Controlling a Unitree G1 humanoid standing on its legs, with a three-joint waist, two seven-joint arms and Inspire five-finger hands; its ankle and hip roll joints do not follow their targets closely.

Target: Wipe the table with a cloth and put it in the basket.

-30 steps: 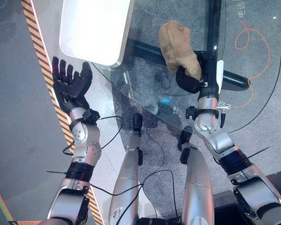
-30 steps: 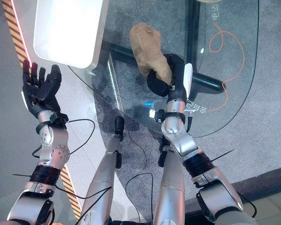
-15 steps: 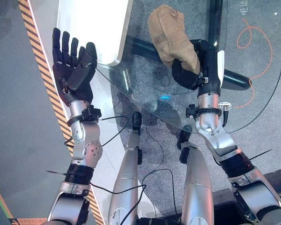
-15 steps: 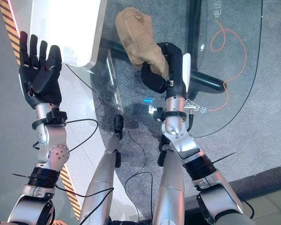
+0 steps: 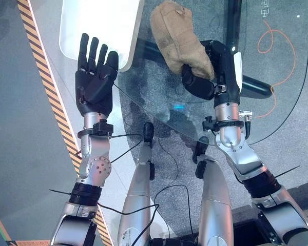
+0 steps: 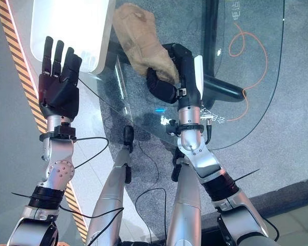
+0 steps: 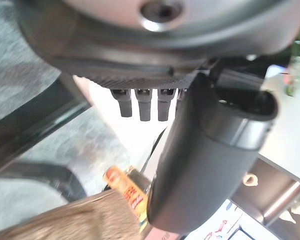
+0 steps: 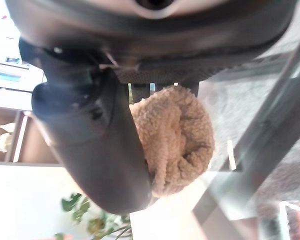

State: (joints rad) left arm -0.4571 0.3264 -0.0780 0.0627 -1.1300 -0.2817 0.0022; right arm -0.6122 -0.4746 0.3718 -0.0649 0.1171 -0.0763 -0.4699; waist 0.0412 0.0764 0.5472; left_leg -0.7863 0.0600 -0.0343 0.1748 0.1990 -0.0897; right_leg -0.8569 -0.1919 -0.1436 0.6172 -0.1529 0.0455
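**A:** Where's your cloth right now?

**B:** Your right hand (image 5: 199, 84) has it; the fingers (image 8: 140, 91) are curled round the near end of the tan cloth (image 5: 175, 36), and the rest of it is out ahead of the hand, held above the glass tabletop (image 5: 277, 72); the right wrist view shows the fleecy bundle bunched against the thumb, so you're clamped on a wad of it, not a single edge.

**A:** How will it behave when you drag it?

**B:** I'd judge it light, soft and floppy; the pile looks thick and fuzzy, so it should grip the glass a little and bunch up rather than slide flat; nothing about it is fragile, and squeezing harder won't hurt it; the glass is the smooth, slippery part, not the cloth.

**A:** So is your hold in the right place?

**B:** For wiping, yes, probably; a fistful at one end lets the free part trail and sweep; for the drop into the basket, expect the loose end to hang and swing, so gather more of it if you can; I can't make out a basket.

**A:** And your left hand?

**B:** The left hand (image 5: 94, 84) is raised beside the tabletop's edge, near the white panel (image 5: 100, 25), fingers straight and spread, holding nothing.
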